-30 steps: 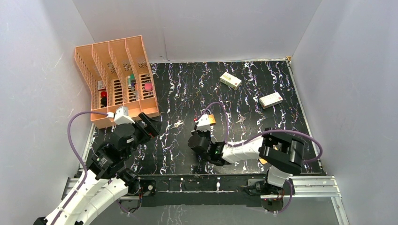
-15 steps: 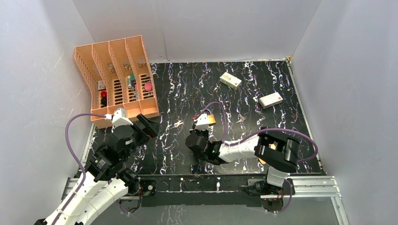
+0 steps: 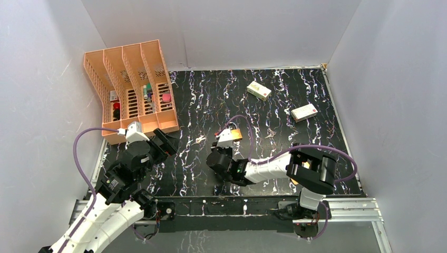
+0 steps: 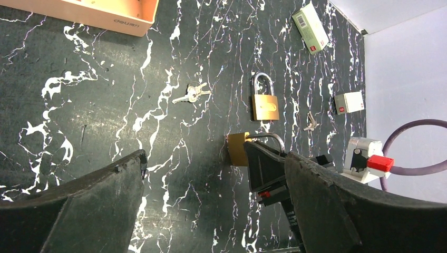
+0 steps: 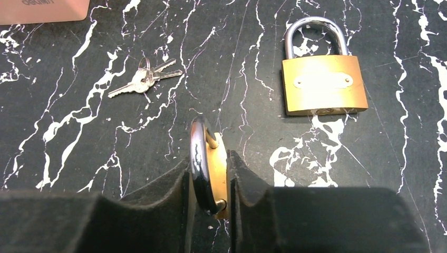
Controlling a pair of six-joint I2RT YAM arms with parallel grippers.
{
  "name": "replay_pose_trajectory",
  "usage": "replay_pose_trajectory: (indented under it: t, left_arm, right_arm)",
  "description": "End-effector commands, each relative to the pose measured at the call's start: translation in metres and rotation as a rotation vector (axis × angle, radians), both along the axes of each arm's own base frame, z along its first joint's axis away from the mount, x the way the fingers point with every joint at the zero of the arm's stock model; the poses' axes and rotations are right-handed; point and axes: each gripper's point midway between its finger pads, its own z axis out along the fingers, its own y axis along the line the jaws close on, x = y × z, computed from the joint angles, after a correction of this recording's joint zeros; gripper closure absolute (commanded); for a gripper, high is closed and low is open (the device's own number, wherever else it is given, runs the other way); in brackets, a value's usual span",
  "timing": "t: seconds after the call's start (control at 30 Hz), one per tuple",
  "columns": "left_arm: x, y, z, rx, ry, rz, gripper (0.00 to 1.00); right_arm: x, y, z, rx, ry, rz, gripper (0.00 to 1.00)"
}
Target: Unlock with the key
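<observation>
Unlocking is not begun: the right tool (image 5: 209, 184) pinches a brass padlock (image 5: 217, 168) on edge, the left tool (image 4: 215, 156) gapes wide and empty, and the key (image 5: 145, 79) lies untouched on the surface (image 5: 79, 158) left of that padlock.

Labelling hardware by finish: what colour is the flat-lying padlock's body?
The flat padlock has a brass-gold body and silver shackle; clearest in the right wrist view.

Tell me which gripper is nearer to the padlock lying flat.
Right. The right gripper, a second padlock between its jaws, sits just near-left of the flat padlock; the left gripper is farther left, beyond the keys.
</observation>
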Motion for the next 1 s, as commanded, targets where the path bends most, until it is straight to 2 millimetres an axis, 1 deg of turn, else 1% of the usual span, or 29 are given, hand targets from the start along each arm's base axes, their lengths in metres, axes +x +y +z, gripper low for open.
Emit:
replay_pose_trajectory:
  t: [0.0, 0.13, 0.27, 0.43, 0.47, 0.5, 0.53, 0.6, 0.7, 0.83, 0.97]
  left_arm:
    - [0.000, 0.004, 0.000, 0.012, -0.008, 0.012, 0.02]
    - [0.000, 0.004, 0.000, 0.017, -0.008, 0.012, 0.02]
    - [0.000, 0.004, 0.000, 0.022, -0.008, 0.008, 0.02]
    - [0.002, 0.001, 0.001, 0.040, -0.011, -0.015, 0.02]
    - [0.003, 0.000, 0.001, 0.042, -0.010, -0.019, 0.02]
    - [0.003, -0.001, 0.001, 0.044, -0.010, -0.024, 0.02]
    - [0.004, -0.002, 0.002, 0.046, -0.009, -0.028, 0.02]
    - [0.005, -0.004, 0.002, 0.051, -0.007, -0.036, 0.02]
    - [0.007, -0.008, 0.002, 0.067, -0.003, -0.056, 0.02]
    - [0.011, -0.018, 0.007, 0.096, -0.026, -0.123, 0.02]
    - [0.015, -0.029, 0.020, 0.083, -0.130, -0.187, 0.02]
  right_arm:
    - [0.000, 0.011, 0.016, 0.050, -0.008, -0.010, 0.63]
    - [-0.005, 0.014, 0.018, 0.028, 0.005, 0.009, 0.49]
    - [-0.011, 0.015, 0.020, 0.028, 0.030, 0.027, 0.33]
    - [-0.018, 0.013, 0.023, 0.046, 0.048, 0.061, 0.17]
    - [-0.019, 0.014, 0.025, 0.048, 0.050, 0.075, 0.12]
    - [-0.021, 0.015, 0.026, 0.047, 0.055, 0.093, 0.04]
    - [-0.024, 0.017, 0.027, 0.047, 0.064, 0.116, 0.02]
    - [-0.029, 0.017, 0.031, 0.051, 0.081, 0.145, 0.02]
    - [-0.036, 0.016, 0.042, 0.072, 0.100, 0.182, 0.02]
    - [-0.048, 0.010, 0.070, 0.110, 0.114, 0.244, 0.02]
    - [-0.063, 0.002, 0.105, 0.148, 0.098, 0.359, 0.02]
